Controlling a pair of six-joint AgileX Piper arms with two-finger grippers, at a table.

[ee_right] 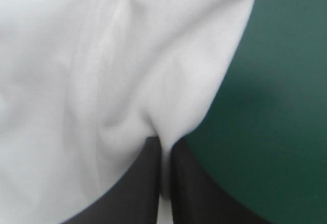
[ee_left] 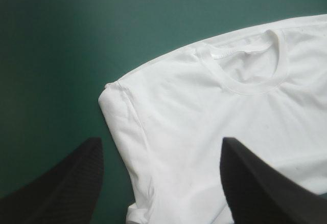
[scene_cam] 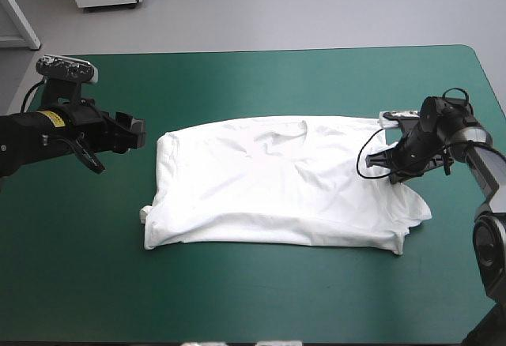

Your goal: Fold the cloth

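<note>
Bench point(scene_cam: 237, 298): teal-green cover, with the T-shirt lying on its middle.
T-shirt point(scene_cam: 277, 188): white, spread nearly flat and lengthwise across the bench. It is smooth along its near edge and lightly creased below the collar. Its left side is doubled into a soft fold point(ee_left: 120, 116).
Left arm point(scene_cam: 47, 129): off the T-shirt's left side, over bare cover.
Left jaws: wide apart, pointing at the T-shirt's left side. They are high above the bench and hold nothing.
Right arm point(scene_cam: 443, 137): at the T-shirt's right side.
Right jaws: pinched almost together on the T-shirt's right edge, with a ridge of white cloth point(ee_right: 153, 121) drawn up between them.
Collar point(ee_left: 255, 65): on the T-shirt's far edge, lying open and flat.
Sleeve point(scene_cam: 413, 208): sticks out from the T-shirt's right near corner, partly lifted off the cover.
</note>
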